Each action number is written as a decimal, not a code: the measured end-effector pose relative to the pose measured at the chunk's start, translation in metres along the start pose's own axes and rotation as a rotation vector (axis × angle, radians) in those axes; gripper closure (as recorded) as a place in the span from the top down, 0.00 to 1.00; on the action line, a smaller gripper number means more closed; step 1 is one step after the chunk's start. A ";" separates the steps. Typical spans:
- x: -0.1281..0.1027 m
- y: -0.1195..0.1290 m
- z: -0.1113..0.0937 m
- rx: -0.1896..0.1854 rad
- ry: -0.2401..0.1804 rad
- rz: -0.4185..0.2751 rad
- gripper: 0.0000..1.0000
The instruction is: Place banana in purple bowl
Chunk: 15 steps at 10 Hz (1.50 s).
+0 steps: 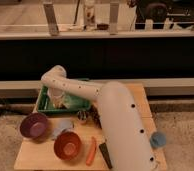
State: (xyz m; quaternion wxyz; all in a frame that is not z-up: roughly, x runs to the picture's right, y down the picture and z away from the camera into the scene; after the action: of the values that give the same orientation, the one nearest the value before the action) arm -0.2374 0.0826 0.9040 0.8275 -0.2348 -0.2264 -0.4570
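We see the arm point(115, 125) reach from the lower right across the wooden counter point(35, 157) and bend down into the green tray point(42, 102) at the back left; the gripper point(57, 97) sits low inside that tray, and we cannot tell how far its fingers are spread or whether they grip anything, since the wrist hides them; a pale yellowish object lies in the tray just beside the gripper, possibly the banana point(67, 101), though we cannot be sure; the purple bowl point(34, 125) stands on the counter in front of the tray's left end, upright, with its pinkish inside showing and nothing visible in it; the orange-brown bowl point(67, 145) stands near it to the right and closer to us; between the two bowls lies a pale bluish piece point(62, 127); an orange-red stick point(91, 151) lies just right of the orange-brown bowl, with a dark flat object point(105, 154) beside it against the arm; a blue cup point(158, 139) sits at the counter's right edge.
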 end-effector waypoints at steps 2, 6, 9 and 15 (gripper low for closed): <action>-0.012 -0.015 -0.007 0.036 -0.029 -0.094 0.00; -0.057 -0.052 -0.034 0.185 -0.138 -0.290 0.00; -0.111 -0.071 -0.055 0.281 -0.319 -0.474 0.00; -0.163 -0.048 -0.083 0.254 -0.538 -0.620 0.00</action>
State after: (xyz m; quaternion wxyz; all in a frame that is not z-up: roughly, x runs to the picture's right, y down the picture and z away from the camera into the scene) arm -0.3442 0.1168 0.7514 0.5849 -0.1629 -0.5484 -0.5750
